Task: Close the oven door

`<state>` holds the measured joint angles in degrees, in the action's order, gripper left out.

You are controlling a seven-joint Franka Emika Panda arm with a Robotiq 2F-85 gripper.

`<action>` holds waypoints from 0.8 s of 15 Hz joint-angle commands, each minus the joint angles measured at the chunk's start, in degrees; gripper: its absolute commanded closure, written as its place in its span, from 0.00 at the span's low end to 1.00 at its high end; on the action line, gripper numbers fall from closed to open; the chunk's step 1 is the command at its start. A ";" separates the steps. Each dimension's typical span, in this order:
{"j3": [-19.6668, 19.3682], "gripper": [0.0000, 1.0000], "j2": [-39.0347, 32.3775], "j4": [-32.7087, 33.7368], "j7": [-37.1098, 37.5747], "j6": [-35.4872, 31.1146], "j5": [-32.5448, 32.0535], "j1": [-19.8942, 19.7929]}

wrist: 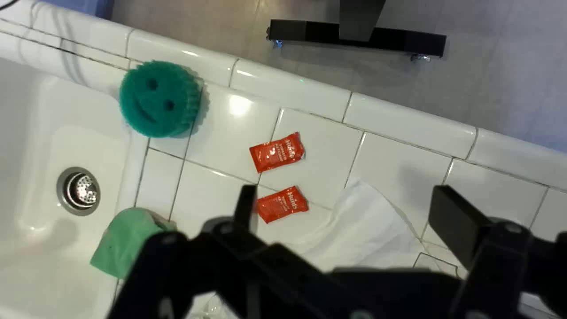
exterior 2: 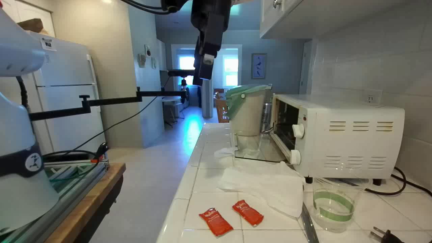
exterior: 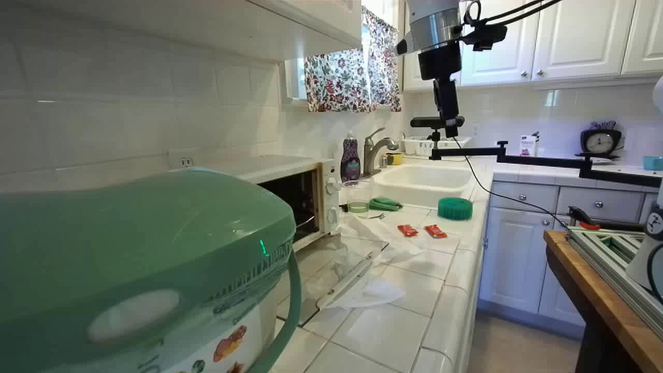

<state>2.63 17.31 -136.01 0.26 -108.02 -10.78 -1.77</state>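
In an exterior view, we saw the oven door [exterior: 331, 272] folded down from the mouth of the white toaster oven [exterior: 330, 199], its glass lying low over the tiled counter [exterior: 383, 331]. A green-lidded bin [exterior: 171, 233] loomed in the foreground and hid part of the oven from us. The gripper [exterior: 451, 132] hung high up, tips pointing down, well apart from the door. Beyond the oven, we made out a purple bottle [exterior: 350, 158] just beside the faucet [exterior: 372, 153] of the sink [exterior: 424, 176].

In an exterior view that took in the oven's vented side [exterior 2: 357, 145], the door stretched out from the oven's lower edge, with a crumpled white sheet [exterior 2: 266, 187] just beside it. Two red ketchup packets [exterior 2: 216, 221] lay near the sheet, and a clear cup with a green band [exterior 2: 334, 211] stood near the oven. The gripper showed from an angle where we could not judge the gap in its pincer.

In the wrist view, we looked down past the gripper's fingers [wrist: 460, 223], which stood wide apart. The packets and part of the sheet lay on the tiles beyond them. A green scrubber [wrist: 155, 99] with a smiling face sat at the sink's edge, and a green cloth [wrist: 126, 241] draped its rim.
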 commanded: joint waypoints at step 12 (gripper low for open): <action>2.94 0.00 -7.28 0.36 -3.18 -6.06 -6.60 4.69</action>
<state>4.32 12.99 -136.04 -1.17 -111.88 -13.22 1.47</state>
